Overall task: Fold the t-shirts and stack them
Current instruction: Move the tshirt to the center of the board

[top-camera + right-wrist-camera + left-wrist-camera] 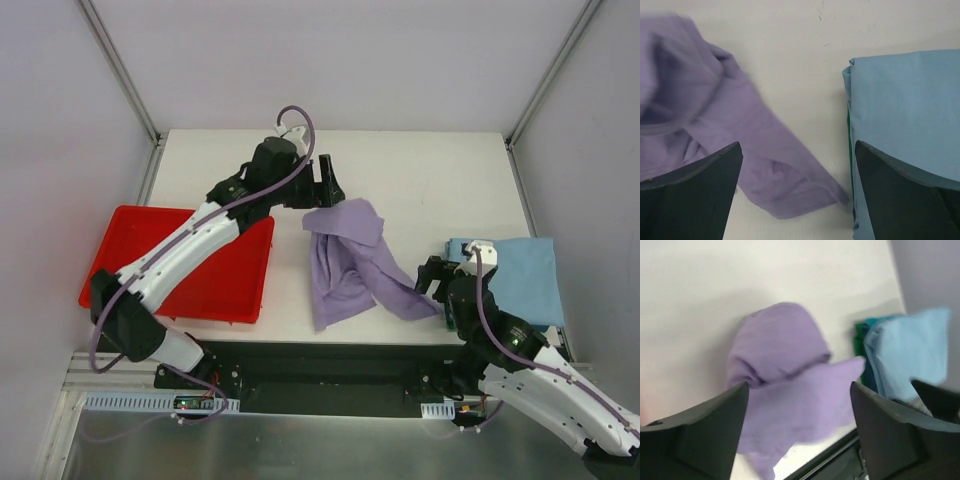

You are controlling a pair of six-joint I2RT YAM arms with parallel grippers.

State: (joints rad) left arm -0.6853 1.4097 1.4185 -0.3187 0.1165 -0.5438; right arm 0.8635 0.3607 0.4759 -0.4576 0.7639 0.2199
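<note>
My left gripper (328,185) and right gripper (432,285) are both spread and empty, flanking the lavender shirt (350,262), which lies crumpled mid-table. The light blue shirt (522,275) lies folded on the dark green shirt (859,340) at right, apparently the stack awaiting it.

Bright, even, diffuse light falls from above. The white tabletop (420,170) looks slightly washed out, with only faint, soft shadows. The left wrist view is blurred throughout, smearing the lavender t-shirt (790,390) and the light blue t-shirt (910,350). The right wrist view is sharper, blurring only toward its upper left.
</note>
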